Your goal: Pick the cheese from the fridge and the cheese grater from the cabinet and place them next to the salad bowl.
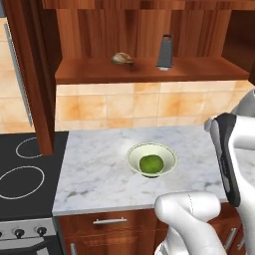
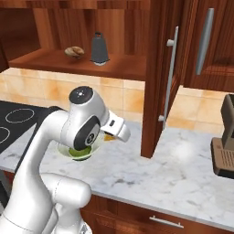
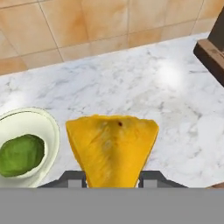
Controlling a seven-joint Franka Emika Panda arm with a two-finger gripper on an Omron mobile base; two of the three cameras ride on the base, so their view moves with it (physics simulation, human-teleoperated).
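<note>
Hand cam, L to R: round pale cream-green salad bowl [image 3: 30,131] w/ green salad ball on white marble table [image 3: 175,113]; just right of it, yellow-orange cheese wedge [image 3: 111,146] clamped between claw [image 3: 112,178] fingers, above table. Dark grey metal box grater [image 1: 165,51] on reddish-brown wooden cabinet shelf [image 1: 149,72].

Brown lump [image 1: 122,59] on shelf; black stove [image 1: 22,172] w/ 2 rings, left of marble counter [image 1: 94,174]; coffee machine [image 2: 224,146] right.

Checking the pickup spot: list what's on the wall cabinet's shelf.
On the cabinet shelf stand the dark cheese grater, upright, and to its left, apart from it, a brown rounded lump. The shelf's left end is hidden behind the open cabinet door.
</note>
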